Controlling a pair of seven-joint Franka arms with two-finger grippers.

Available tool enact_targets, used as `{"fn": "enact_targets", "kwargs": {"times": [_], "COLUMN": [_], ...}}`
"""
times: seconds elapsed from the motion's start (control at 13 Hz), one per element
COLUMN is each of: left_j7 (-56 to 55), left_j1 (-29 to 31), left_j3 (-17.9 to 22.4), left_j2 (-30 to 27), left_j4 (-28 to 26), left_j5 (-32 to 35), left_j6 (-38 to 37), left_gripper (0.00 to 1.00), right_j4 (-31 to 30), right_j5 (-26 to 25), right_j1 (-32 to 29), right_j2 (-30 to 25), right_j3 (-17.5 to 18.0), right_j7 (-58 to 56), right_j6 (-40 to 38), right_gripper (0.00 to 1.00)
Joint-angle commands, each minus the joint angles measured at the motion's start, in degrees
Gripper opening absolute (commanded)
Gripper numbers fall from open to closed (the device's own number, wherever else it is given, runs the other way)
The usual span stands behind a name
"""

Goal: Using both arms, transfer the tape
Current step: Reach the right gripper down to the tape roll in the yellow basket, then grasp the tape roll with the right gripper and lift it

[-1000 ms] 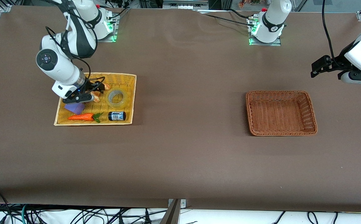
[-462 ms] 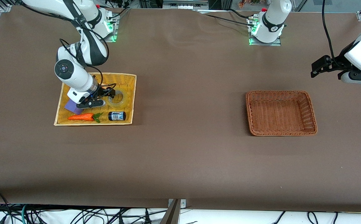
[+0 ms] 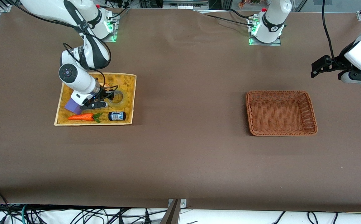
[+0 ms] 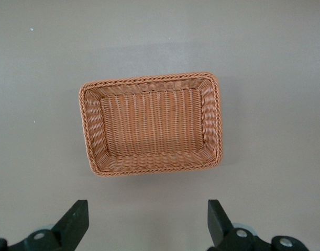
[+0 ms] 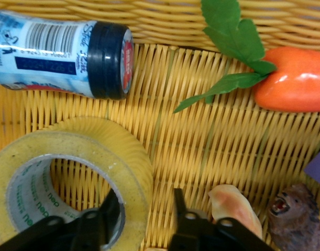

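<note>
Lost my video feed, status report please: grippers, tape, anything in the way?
Right gripper open, fingers straddling the tape wall in the yellow tray. Left gripper open, waiting over the brown basket. Bottle and carrot close by.

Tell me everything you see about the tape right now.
The tape is a translucent pale-yellow ring with a grey-white printed core, lying flat in the yellow tray, beside the bottle and farther from the front camera than it. The right gripper straddles its wall: one finger sits inside the core, the other outside, jaws not yet closed on it. Nothing else visibly touches it.
</note>
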Motion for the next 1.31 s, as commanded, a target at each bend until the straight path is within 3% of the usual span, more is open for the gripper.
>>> {"fn": "enact_targets", "kwargs": {"times": [0.0, 0.15, 0.38, 0.62, 0.85, 1.23], "left_j7": [1.15, 1.15, 1.15, 1.15, 1.15, 1.24], "left_j1": [0.28, 0.28, 0.28, 0.28, 0.28, 0.37], "left_j3": [0.02, 0.02, 0.02, 0.02, 0.02, 0.2], "left_j2": [-0.69, -0.69, -0.69, -0.69, -0.69, -0.69], "left_j4": [0.11, 0.11, 0.11, 0.11, 0.11, 0.02], "left_j5": [-1.38, -1.38, -1.38, -1.38, -1.38, -1.38], "left_j6": [-0.69, -0.69, -0.69, -0.69, -0.69, -0.69], "left_gripper": [1.0, 1.0, 1.0, 1.0, 1.0, 1.0], "right_j4": [0.39, 2.31, 11.43, 20.76, 24.81, 37.37], "right_j5": [0.58, 0.49, 0.49, 0.58, 0.75, 1.46], "right_j1": [-0.2, -0.2, -0.2, -0.2, 2.5, 18.32], "right_j2": [-0.26, -1.14, -2.46, -2.03, -0.63, 10.87], "right_j3": [0.38, 0.38, 0.47, 3.97, 9.68, 10.23], "right_j7": [0.51, 1.64, 1.74, 6.02, 18.74, 43.8], "right_j6": [-0.04, -3.79, -18.1, -29.2, -31.33, -29.67], "right_gripper": [0.03, 0.0, 0.0, 0.0, 0.0, 0.0]}}
